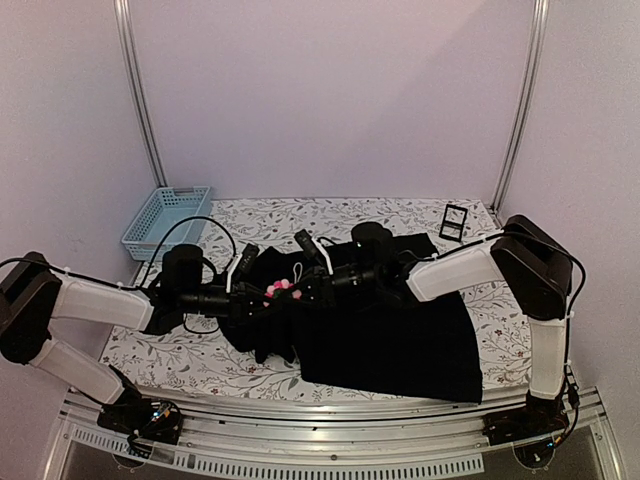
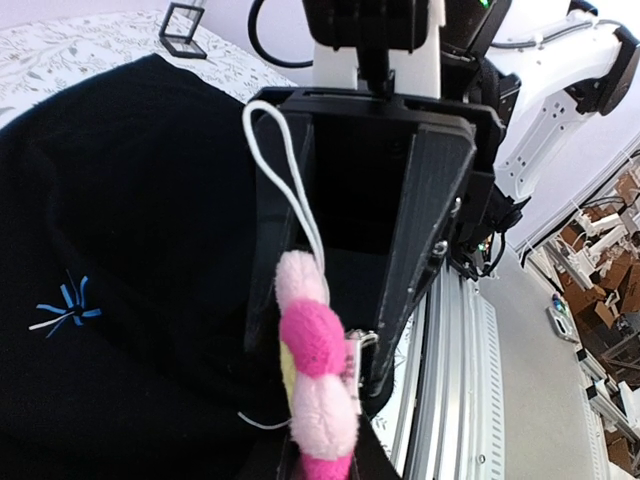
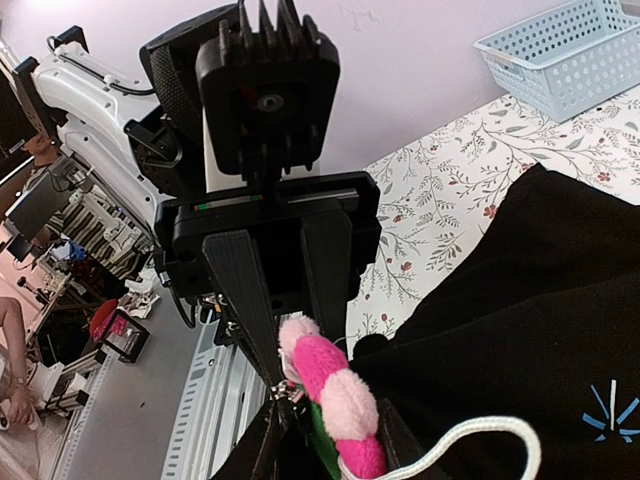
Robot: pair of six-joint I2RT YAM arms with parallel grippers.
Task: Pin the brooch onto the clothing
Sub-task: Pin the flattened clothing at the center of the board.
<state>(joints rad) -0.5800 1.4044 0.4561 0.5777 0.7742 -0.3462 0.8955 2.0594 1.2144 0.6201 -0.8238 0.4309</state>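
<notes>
The brooch [image 1: 283, 290], a plush flower with pink petals, hangs edge-on above the table between the tips of both grippers. My left gripper [image 1: 262, 297] comes in from the left and is shut on one end of the brooch [image 2: 315, 370]. My right gripper [image 1: 305, 288] faces it from the right, with the other end of the brooch [image 3: 345, 400] lying between its jaws; whether they press on it I cannot tell. A small metal clasp [image 3: 285, 388] shows on the brooch's back. The clothing [image 1: 400, 330], a black shirt with a blue star emblem [image 2: 65, 303], lies spread under and right of the grippers.
A white cord loop [image 2: 285, 170] extends from the brooch. A light-blue basket [image 1: 165, 220] stands at the back left of the floral tablecloth. A small black stand [image 1: 453, 221] sits at the back right. The table's metal rail [image 1: 330, 410] runs along the near edge.
</notes>
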